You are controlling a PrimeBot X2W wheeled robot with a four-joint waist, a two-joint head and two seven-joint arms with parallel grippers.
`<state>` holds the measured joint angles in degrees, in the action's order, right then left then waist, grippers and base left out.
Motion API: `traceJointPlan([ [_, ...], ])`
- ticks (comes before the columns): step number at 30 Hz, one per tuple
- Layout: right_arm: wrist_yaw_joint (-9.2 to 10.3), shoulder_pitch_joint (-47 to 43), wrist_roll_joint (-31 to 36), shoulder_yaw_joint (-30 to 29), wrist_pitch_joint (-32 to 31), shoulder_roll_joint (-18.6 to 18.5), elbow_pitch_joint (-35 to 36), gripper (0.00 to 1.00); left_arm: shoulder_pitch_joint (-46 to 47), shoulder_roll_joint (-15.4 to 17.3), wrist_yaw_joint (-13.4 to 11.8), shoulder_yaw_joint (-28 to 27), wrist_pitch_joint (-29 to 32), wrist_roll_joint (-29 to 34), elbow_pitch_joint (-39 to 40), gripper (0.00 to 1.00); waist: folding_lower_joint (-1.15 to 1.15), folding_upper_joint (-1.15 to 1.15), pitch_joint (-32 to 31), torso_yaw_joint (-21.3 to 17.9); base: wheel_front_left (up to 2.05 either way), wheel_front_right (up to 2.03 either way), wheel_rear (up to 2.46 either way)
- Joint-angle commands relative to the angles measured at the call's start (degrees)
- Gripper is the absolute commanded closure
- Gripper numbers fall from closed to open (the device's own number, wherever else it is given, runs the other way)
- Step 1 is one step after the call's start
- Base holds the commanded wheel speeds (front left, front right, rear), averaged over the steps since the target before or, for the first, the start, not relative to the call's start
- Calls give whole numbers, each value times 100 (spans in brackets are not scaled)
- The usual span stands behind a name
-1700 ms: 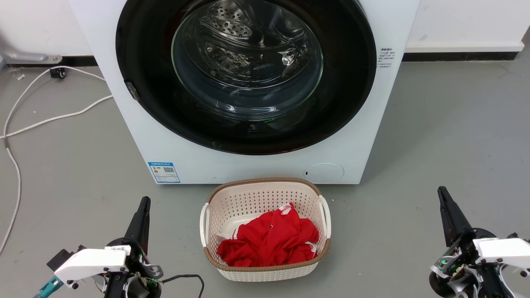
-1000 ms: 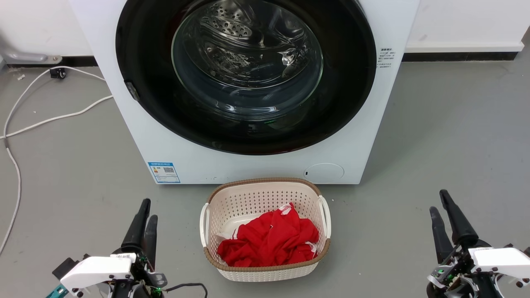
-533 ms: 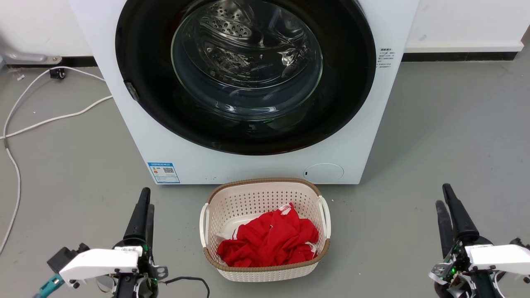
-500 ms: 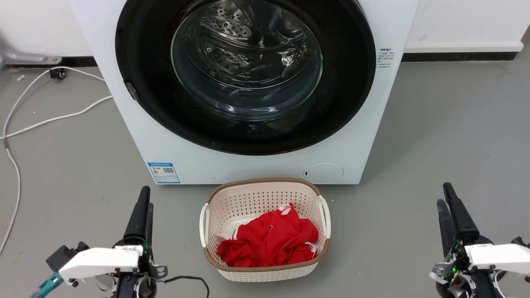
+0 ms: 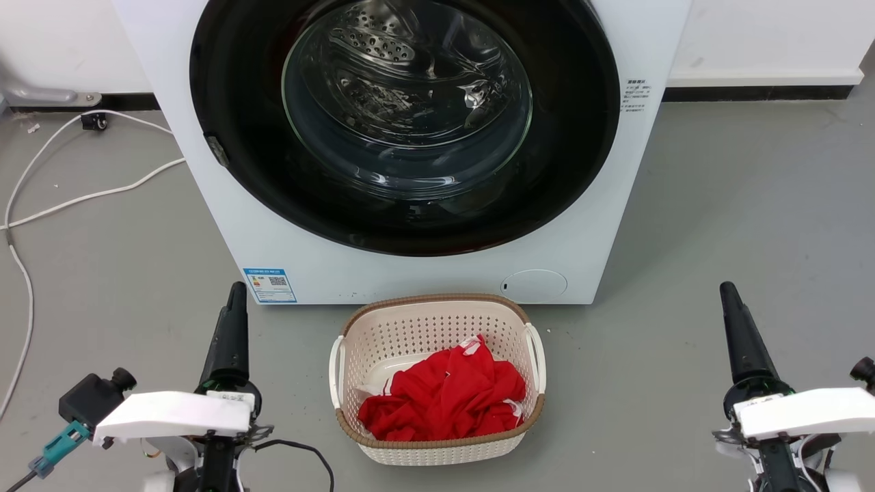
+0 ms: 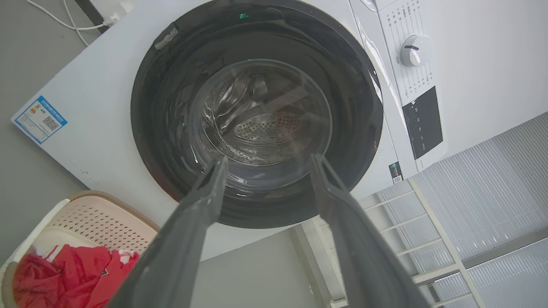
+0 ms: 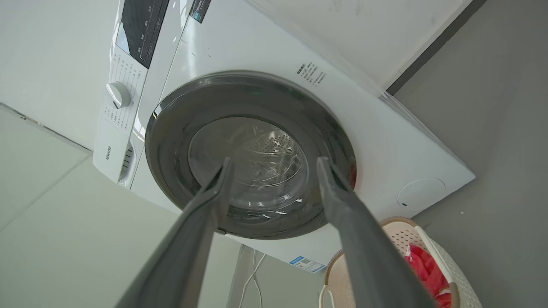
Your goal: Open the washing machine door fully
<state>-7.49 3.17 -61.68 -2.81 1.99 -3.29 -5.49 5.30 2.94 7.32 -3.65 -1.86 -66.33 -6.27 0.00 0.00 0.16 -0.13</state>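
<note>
The washing machine door (image 5: 403,215) is a glossy black disc with a clear glass bowl in its centre, lying flush against the white machine front (image 5: 287,246). A small grey latch piece (image 5: 217,150) sits on its left rim. My left gripper (image 5: 236,301) hovers over the floor in front of the machine's lower left corner, well short of the door. My right gripper (image 5: 727,295) hovers to the right of the machine. In the left wrist view the door (image 6: 162,107) lies beyond my open, empty left gripper (image 6: 269,159). The right wrist view shows the door (image 7: 171,141) past my open right gripper (image 7: 274,160).
A cream laundry basket (image 5: 437,302) with red clothes (image 5: 444,396) stands on the grey floor just before the machine, between my arms. White cables (image 5: 82,198) trail on the floor at the left. A control knob (image 6: 413,50) and dark display panel sit above the door.
Both grippers have turned and risen a little; each now shows edge-on as one finger in the head view. The door has not moved.
</note>
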Motion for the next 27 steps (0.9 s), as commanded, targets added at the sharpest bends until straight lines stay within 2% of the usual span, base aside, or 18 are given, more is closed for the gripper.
traceJointPlan([
  [1, 0, 9, 453, 32, 76, -1, 174, 0, 170, 16, 11, 43, -85, 376, 151, 0, 0, 0, -4, -1, 0, 0, 0],
  [12, 0, -121, 1865, 162, 290, 7, 197, 0, 122, 13, 13, 185, -301, 1647, 217, 0, 0, 0, -26, -21, 0, 0, 0],
  [27, 0, -162, 3044, 126, 398, 17, 116, 0, 127, 9, -40, 347, -540, 2951, 28, 0, 0, 0, -44, -36, 0, 0, 0],
])
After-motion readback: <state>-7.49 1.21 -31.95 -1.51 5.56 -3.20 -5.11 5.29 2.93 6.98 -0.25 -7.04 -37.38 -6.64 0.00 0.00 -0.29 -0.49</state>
